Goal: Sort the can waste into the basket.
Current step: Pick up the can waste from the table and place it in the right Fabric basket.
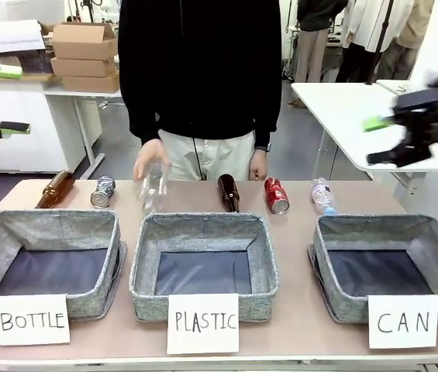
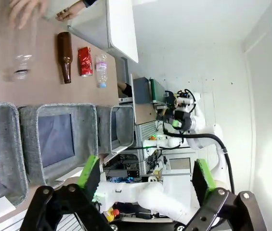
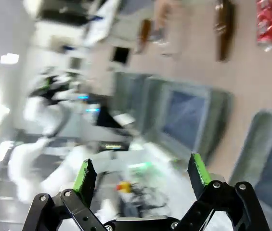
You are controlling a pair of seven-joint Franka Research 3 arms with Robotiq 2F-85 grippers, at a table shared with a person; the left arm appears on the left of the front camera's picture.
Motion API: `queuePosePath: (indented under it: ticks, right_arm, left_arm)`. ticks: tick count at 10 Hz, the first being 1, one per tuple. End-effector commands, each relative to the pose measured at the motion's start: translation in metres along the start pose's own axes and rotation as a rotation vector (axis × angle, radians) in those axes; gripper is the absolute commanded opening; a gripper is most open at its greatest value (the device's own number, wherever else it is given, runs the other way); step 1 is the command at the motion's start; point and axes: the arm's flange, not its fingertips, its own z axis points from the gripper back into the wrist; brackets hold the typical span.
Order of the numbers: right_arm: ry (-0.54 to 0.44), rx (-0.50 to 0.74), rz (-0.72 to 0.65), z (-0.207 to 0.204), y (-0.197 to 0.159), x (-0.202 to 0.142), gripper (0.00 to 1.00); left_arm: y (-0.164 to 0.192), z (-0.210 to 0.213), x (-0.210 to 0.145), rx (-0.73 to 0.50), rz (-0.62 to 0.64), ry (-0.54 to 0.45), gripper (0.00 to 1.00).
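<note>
The left gripper (image 2: 145, 173) is wide open and holds nothing. It hangs up high at the nine o'clock side of the table (image 1: 296, 256). The crushed can (image 1: 103, 191) lies on its side at one o'clock from the BOTTLE basket (image 1: 48, 221), just beside a brown bottle (image 1: 56, 188). A person's hand (image 1: 150, 159) touches a clear bottle (image 1: 153, 190) at eleven o'clock from the PLASTIC basket (image 1: 203, 223). The red can (image 1: 276, 194) lies at one o'clock from that basket and at ten o'clock from the CAN basket (image 1: 381, 224), which has nothing in it. The right gripper (image 1: 381, 139) is wide open too, with nothing in it. It is up in the air at twelve o'clock from the CAN basket and looks blurry.

I think the job is only starting, since no can is picked up yet. Next, an arm needs to go down to a can. That is likely the right arm, going to the red can because it is nearer. It must put one finger on each side and squeeze.
</note>
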Motion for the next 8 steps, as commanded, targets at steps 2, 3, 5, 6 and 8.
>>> queuePosePath:
  ticks: [2, 3, 5, 6, 8]
  right_arm:
    - [0.156, -0.645, 0.010, -0.099, -0.022, 0.110, 1.00]
    - [0.209, -0.621, -0.052, -0.128, -0.034, 0.122, 1.00]
    - [0.175, -0.690, -0.106, -0.134, -0.047, 0.112, 1.00]
    - [0.108, -0.578, 0.040, -0.150, -0.040, 0.109, 1.00]
    - [0.136, -0.680, -0.023, -0.152, -0.068, 0.112, 1.00]
  left_arm:
    - [-0.001, -0.003, 0.002, -0.024, -0.025, -0.002, 1.00]
    - [-0.001, -0.003, 0.002, -0.024, -0.025, -0.002, 1.00]
    - [-0.001, -0.003, 0.002, -0.024, -0.025, -0.002, 1.00]
    - [-0.001, -0.003, 0.002, -0.024, -0.025, -0.002, 1.00]
    - [-0.001, -0.003, 0.002, -0.024, -0.025, -0.002, 1.00]
